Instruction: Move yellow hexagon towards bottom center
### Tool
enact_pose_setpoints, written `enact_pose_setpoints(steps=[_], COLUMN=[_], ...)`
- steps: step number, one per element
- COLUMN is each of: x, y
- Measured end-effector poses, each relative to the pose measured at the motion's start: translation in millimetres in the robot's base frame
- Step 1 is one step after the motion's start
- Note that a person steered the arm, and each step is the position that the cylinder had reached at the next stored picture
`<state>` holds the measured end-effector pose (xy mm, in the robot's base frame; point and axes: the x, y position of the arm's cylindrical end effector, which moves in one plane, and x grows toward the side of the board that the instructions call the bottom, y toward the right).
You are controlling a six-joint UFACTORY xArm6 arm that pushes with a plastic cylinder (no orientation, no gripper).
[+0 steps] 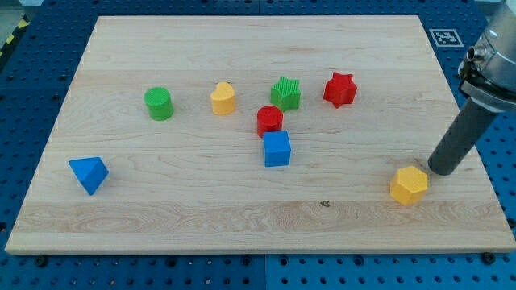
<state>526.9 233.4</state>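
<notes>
just left of my tip [443,171], the yellow hexagon [409,185] sits flat.

It was a robotics lab bench: a pale wooden board [258,213] lay on a blue perforated mounting table [32,97], with a black-and-white fiducial marker [443,36] just beyond the board's top right corner.

Yellow hexagon [409,185], flat, board's bottom right
</notes>
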Motion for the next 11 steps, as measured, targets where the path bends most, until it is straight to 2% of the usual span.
enact_pose_setpoints(steps=[1, 4, 5, 6, 7, 8, 10, 11], x=[19, 32, 39, 64, 78, 76, 41, 40], y=[-31, -107, -68, -56, -90, -106, -134, -143])
